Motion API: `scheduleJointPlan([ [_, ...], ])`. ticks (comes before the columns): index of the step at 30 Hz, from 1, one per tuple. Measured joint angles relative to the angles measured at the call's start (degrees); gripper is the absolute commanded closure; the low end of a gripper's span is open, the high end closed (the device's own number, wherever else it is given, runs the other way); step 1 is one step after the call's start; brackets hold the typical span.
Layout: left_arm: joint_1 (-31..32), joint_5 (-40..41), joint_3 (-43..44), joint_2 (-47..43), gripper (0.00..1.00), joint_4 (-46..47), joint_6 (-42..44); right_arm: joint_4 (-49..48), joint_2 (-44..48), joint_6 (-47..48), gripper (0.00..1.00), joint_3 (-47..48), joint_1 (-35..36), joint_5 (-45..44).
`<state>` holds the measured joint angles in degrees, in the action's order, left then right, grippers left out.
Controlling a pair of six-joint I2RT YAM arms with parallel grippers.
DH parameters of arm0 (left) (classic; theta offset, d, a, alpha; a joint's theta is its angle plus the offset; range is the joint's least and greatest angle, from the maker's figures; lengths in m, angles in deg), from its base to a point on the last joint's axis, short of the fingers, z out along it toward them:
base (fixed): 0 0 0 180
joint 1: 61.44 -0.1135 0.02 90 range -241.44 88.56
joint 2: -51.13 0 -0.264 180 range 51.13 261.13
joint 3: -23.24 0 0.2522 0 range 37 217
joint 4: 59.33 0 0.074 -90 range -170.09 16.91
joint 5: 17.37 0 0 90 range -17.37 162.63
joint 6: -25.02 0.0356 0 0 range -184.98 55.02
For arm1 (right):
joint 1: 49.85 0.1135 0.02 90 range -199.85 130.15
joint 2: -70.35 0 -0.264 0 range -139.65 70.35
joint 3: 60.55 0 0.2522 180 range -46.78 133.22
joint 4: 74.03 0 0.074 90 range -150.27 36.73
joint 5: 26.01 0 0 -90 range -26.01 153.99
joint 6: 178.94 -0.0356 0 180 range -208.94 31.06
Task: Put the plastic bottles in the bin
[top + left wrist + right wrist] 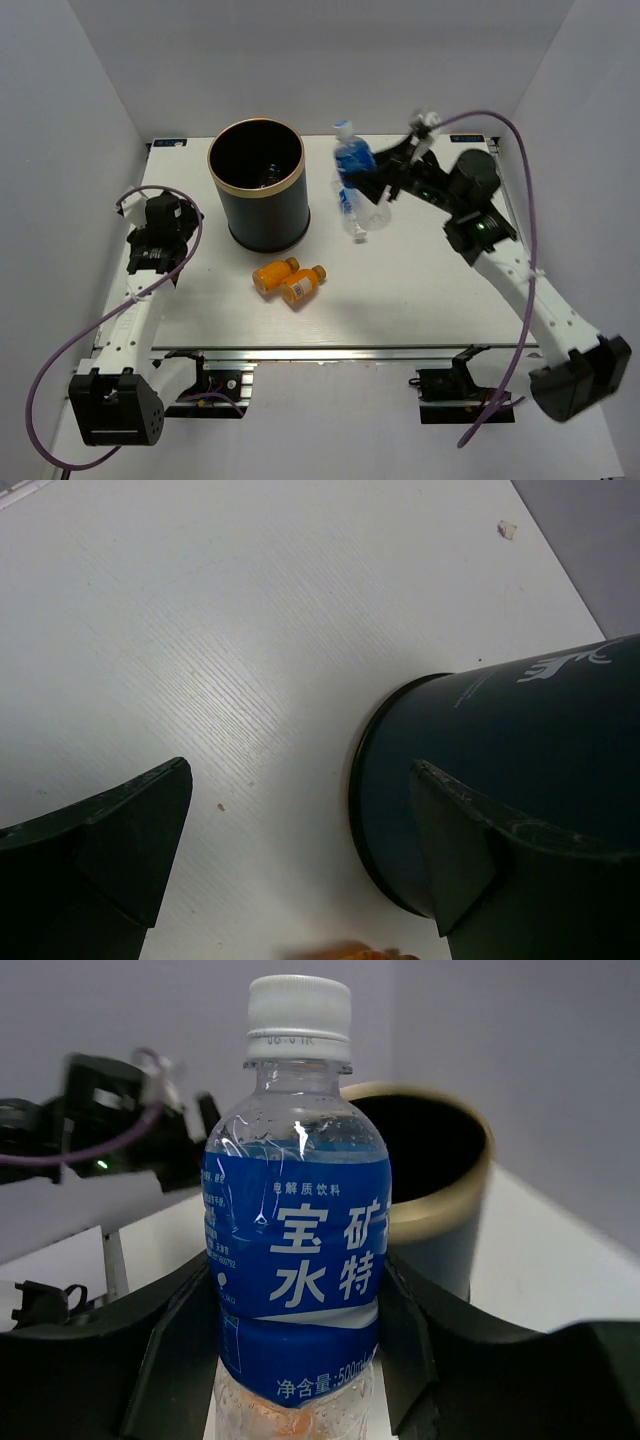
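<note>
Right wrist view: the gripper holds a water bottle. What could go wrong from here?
1. The right gripper clamps the water bottle on its slick label, cap up; it may slip or tilt in transit.
2. The bin is tall; a low carry could strike its rim.
3. A second water bottle lies close by the held one and could get knocked away.

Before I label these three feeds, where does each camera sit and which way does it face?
Top external: above and behind, looking down on the table; left arm and right arm show.
Left wrist: on left arm, facing down at table and bin foot; open left gripper shows.
Right wrist: faces across toward the bin; right gripper clamps a water bottle.
Shared: bin in all three; water bottle in top and right wrist.
</note>
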<state>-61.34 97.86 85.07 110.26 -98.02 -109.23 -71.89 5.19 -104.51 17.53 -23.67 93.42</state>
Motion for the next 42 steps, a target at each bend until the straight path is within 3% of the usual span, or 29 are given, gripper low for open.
scheduleJointPlan([
  [3, 0.0, -2.4, -0.9, 0.0, 0.02, 0.8, 0.9, -3.9, -10.3, 6.6, 0.62, 13.3, 7.2, 3.5],
  [7, 0.0, -6.6, -2.6, -0.8, 0.02, 4.0, 1.9, -11.6, -26.2, 13.4, 0.52, 29.5, 12.4, 4.7],
  [14, 0.0, -10.4, -4.9, -3.0, 0.02, 7.3, 2.8, -20.3, -50.6, 16.2, 0.47, 47.1, 13.7, 1.7],
  [18, 0.0, -10.8, -5.0, -2.6, 0.02, 7.4, 3.1, -20.5, -58.1, 16.0, 0.40, 51.4, 14.1, -0.5],
  [20, 0.0, -11.0, -5.0, -2.5, 0.02, 7.4, 3.1, -20.2, -59.1, 16.0, 0.35, 51.3, 14.3, -1.2],
  [24, 0.0, -11.1, -5.0, -2.6, 0.02, 7.4, 3.1, -21.0, -58.6, 15.9, 0.11, 48.9, 14.5, -2.3],
  [36, 0.0, -12.7, -5.0, -1.8, 0.02, 5.2, -0.4, -11.8, -47.6, 16.2, 0.10, 46.9, 14.7, -8.8],
  [42, 0.0, -14.8, -5.0, -1.8, 0.02, 1.7, -3.5, -4.6, -31.8, 15.9, 0.11, 34.2, 14.7, -17.4],
])
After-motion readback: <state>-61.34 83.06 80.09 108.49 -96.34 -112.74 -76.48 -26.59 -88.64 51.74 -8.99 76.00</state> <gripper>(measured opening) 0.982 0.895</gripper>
